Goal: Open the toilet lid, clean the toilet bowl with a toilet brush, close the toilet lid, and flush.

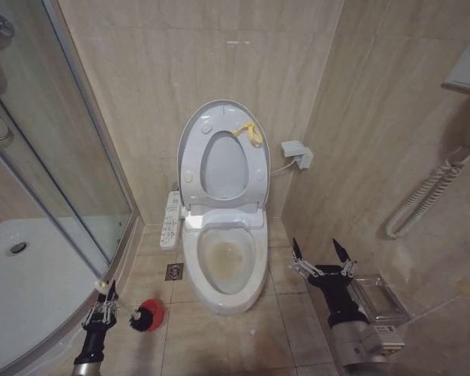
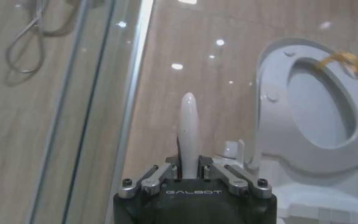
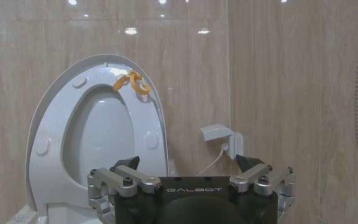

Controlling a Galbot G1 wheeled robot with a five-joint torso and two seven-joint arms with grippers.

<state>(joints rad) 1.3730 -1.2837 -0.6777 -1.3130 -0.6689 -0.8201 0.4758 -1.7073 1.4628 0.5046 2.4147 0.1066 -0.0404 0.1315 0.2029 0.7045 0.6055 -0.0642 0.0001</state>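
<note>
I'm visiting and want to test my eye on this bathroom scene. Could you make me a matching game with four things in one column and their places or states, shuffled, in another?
Things:
1. toilet lid
2. toilet bowl
3. toilet brush
4. right end effector

States:
A. yellowish stain inside
B. open, holding nothing, to the right of the toilet
C. raised upright against the wall, yellow loop tag near its top
D. white handle clamped in the left end effector, black head by the red holder

Pairs: 1-C, 2-A, 3-D, 4-B
</note>
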